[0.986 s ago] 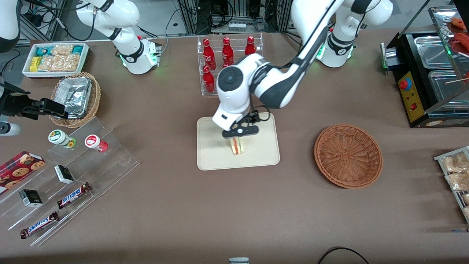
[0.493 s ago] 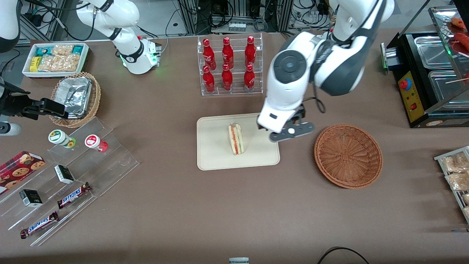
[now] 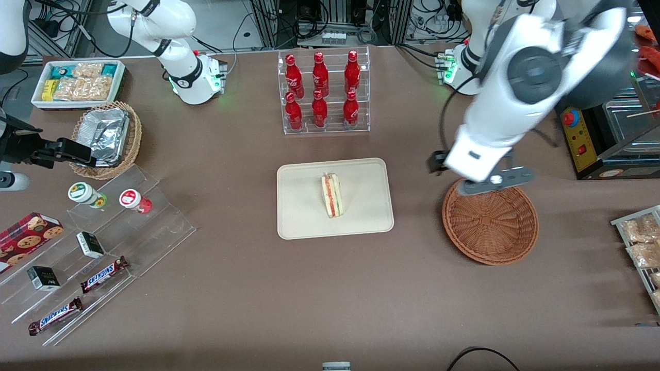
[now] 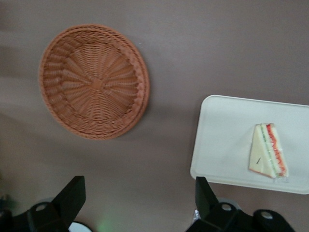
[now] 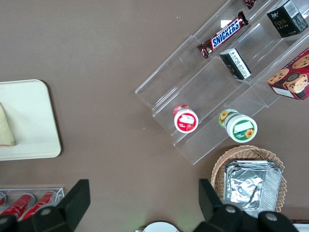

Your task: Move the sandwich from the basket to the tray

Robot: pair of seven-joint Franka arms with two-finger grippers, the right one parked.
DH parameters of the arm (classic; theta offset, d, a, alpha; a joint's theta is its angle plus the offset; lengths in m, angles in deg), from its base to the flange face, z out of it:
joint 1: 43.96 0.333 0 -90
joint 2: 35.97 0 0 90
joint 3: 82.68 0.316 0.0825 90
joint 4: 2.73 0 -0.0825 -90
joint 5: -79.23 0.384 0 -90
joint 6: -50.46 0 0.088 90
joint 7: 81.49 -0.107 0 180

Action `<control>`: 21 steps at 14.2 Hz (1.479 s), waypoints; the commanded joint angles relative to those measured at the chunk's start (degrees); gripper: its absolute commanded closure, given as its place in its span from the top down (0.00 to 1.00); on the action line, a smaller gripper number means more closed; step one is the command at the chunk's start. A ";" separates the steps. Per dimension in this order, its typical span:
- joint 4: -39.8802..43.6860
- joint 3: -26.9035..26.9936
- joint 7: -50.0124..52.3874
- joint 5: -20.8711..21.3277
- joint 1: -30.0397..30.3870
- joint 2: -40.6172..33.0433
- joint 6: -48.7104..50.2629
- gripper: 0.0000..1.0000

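Note:
The sandwich [image 3: 332,195] stands on its edge in the middle of the cream tray [image 3: 299,221], its pink and green filling stripe showing. The wrist view shows the same sandwich [image 4: 268,151] on the tray [image 4: 227,140]. The reddish-brown basket [image 3: 490,226] sits empty beside the tray, toward the working arm's end; it also shows as basket [image 4: 94,82]. My gripper [image 3: 487,181] hangs high over the basket's rim farthest from the front camera. The gripper [image 4: 139,198] is open, with only bare table between its fingers.
A clear rack of red bottles [image 3: 322,93] stands farther from the front camera than the tray. A black machine [image 3: 603,118] and a wire rack of packets [image 3: 639,242] sit at the working arm's end. Acrylic snack shelves [image 3: 87,242] and a foil-filled basket [image 3: 105,136] lie toward the parked arm's end.
The gripper rose from over the sandwich on the tray and swung away toward the working arm's end until it was over the basket. The sandwich stays put.

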 commanded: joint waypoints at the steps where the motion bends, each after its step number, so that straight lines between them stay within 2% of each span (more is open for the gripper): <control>1: -2.45 -0.59 -6.34 -1.08 4.64 -4.73 2.49 1.00; 8: -3.06 -0.59 -18.82 -1.35 14.57 -8.51 4.17 1.00; 11: -3.06 -0.59 -23.31 -2.75 18.18 -9.31 4.78 1.00; 16: -5.34 0.29 -29.11 -2.84 18.37 -12.81 5.58 1.00; 21: -6.84 1.95 -29.39 -2.23 16.36 -14.49 4.88 1.00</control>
